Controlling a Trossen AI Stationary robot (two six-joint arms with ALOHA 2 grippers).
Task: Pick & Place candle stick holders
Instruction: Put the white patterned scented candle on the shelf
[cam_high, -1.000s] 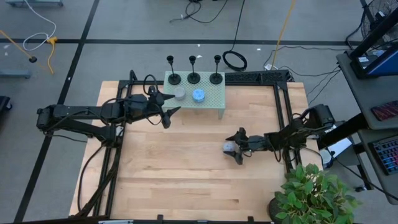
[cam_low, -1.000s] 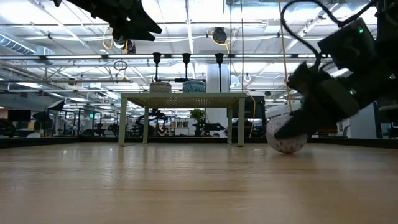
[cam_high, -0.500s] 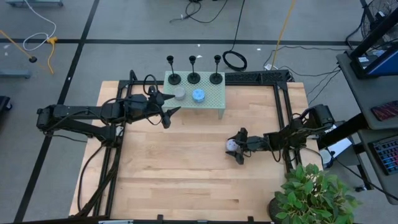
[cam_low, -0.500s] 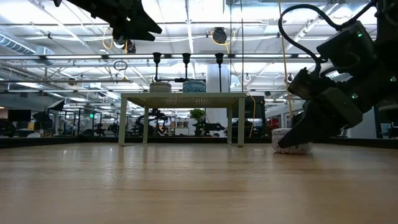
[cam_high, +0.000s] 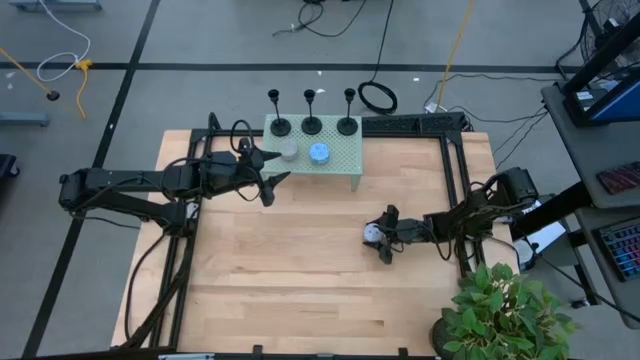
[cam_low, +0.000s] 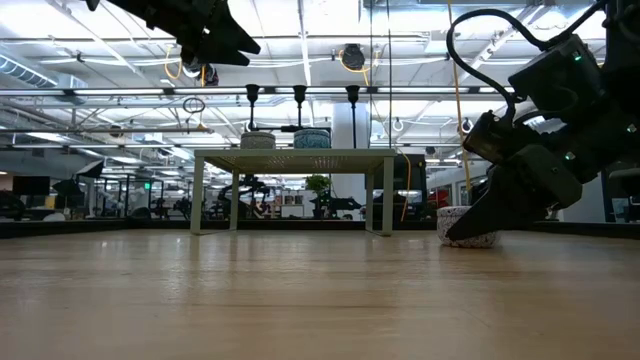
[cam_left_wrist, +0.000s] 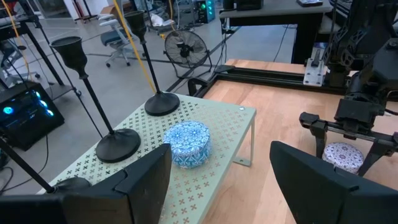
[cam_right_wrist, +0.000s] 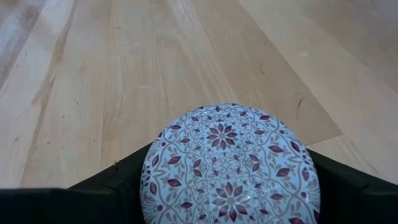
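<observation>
Three black candle stick holders (cam_high: 312, 124) stand on their dome bases in a row along the far side of a pale green perforated stand (cam_high: 340, 160). They also show in the low view (cam_low: 299, 96) and the left wrist view (cam_left_wrist: 118, 143). My left gripper (cam_high: 272, 166) hovers open and empty just left of the stand, above table height. My right gripper (cam_high: 382, 235) is low at the table's right middle, around a whitish patterned puck (cam_high: 371, 234). My right gripper has the whitish puck's round side wall (cam_right_wrist: 149, 180) between its two fingers, one on each side. The fingers come from the table's right side, slanting clearly down. The puck sits flat with its bottom on the table (cam_low: 468, 238), patterned top up.
A grey puck (cam_high: 289, 152) and a blue patterned puck (cam_left_wrist: 189, 143) sit on the stand in front of the holders. A black metal frame (cam_high: 455, 180) runs along the table's edges. A potted plant (cam_high: 500, 310) stands at the near right corner.
My right gripper has brought the whitish puck down. A second ago the puck was tilted and just off the wood; now it lies flat on the table. The gripper has stayed around it.
</observation>
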